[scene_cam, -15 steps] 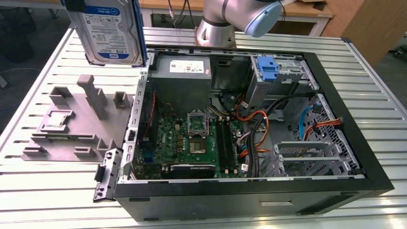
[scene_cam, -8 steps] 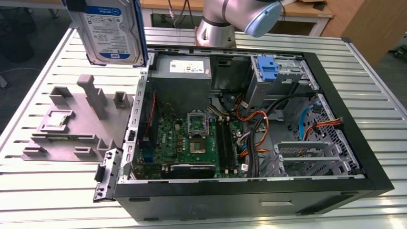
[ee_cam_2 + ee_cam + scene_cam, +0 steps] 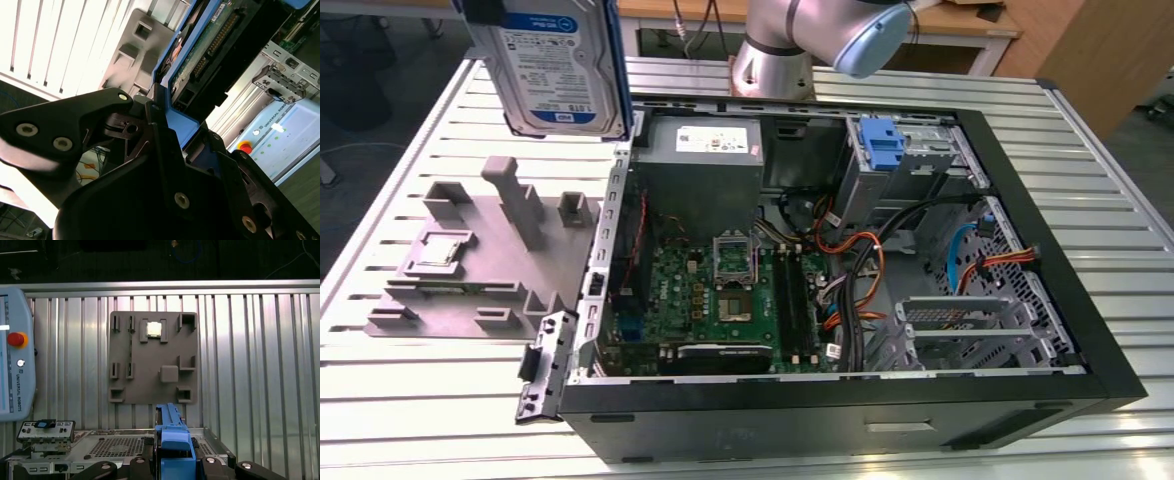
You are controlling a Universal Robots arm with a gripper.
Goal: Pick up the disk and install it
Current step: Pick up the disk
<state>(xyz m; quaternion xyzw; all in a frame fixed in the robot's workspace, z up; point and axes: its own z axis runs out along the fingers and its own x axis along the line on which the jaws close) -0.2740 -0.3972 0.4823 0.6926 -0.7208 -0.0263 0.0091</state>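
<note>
The disk (image 3: 554,70), a silver hard drive with a white-and-blue label and blue side rails, hangs on edge in the air above the table at the exterior view's upper left, beside the open computer case (image 3: 1067,330). In the first wrist view my gripper (image 3: 173,463) is shut on the disk, with its blue rail (image 3: 172,440) standing between the black fingers (image 3: 137,465). The second wrist view shows the disk's circuit-board side (image 3: 215,45) and its connector, clamped in the gripper (image 3: 170,122).
A grey fixture plate (image 3: 467,260) with posts and a small square chip (image 3: 153,328) lies on the slatted table under the disk. Inside the case, a drive cage with a blue bracket (image 3: 881,145) sits at the far end, with cables and the motherboard (image 3: 720,290). A teach pendant (image 3: 15,355) lies on the table.
</note>
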